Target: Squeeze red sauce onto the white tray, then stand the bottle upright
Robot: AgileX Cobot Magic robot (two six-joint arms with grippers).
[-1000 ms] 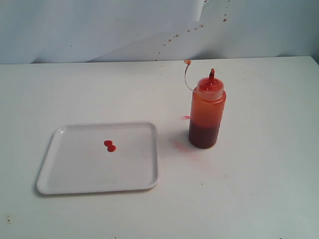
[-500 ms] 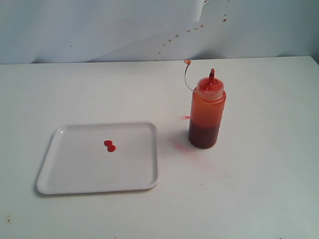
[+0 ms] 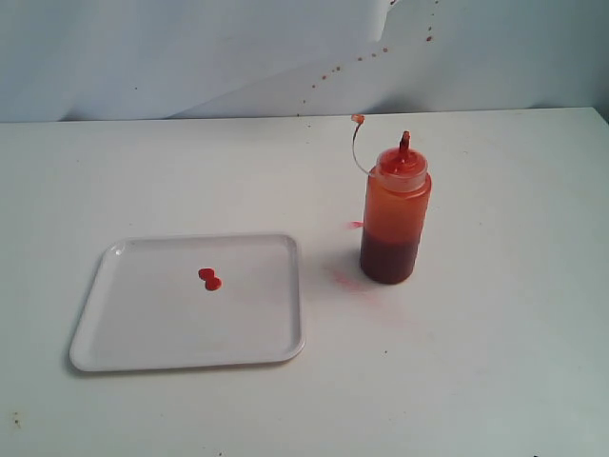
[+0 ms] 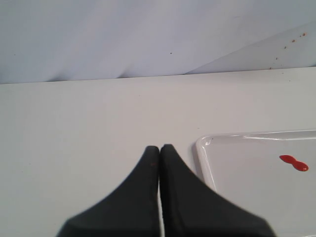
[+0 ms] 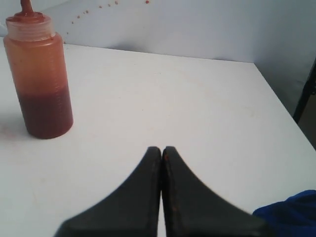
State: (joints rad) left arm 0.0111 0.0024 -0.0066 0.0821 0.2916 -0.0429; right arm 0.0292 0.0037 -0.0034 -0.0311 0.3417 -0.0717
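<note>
Near the middle of the white tray (image 3: 124, 343) lay two joined blobs of red sauce (image 3: 209, 279). The squeeze bottle (image 3: 394, 214) stood upright on the table (image 3: 495, 381), apart from the tray's right edge in the exterior view. The left gripper (image 4: 159, 148), near a tray corner, and the right gripper (image 5: 161, 149) were both clenched on nothing.

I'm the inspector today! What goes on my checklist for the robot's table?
Surface: white table, faint red smear beside the bottle.
Job's things: white tray holding two joined sauce blobs; bottle upright, apart from the tray.
Clutter: blue cloth on the table.
Grippers: left gripper shut, empty; right gripper shut, empty.
Cables: nothing seen.
Surroundings: pale wall with small red specks.
</note>
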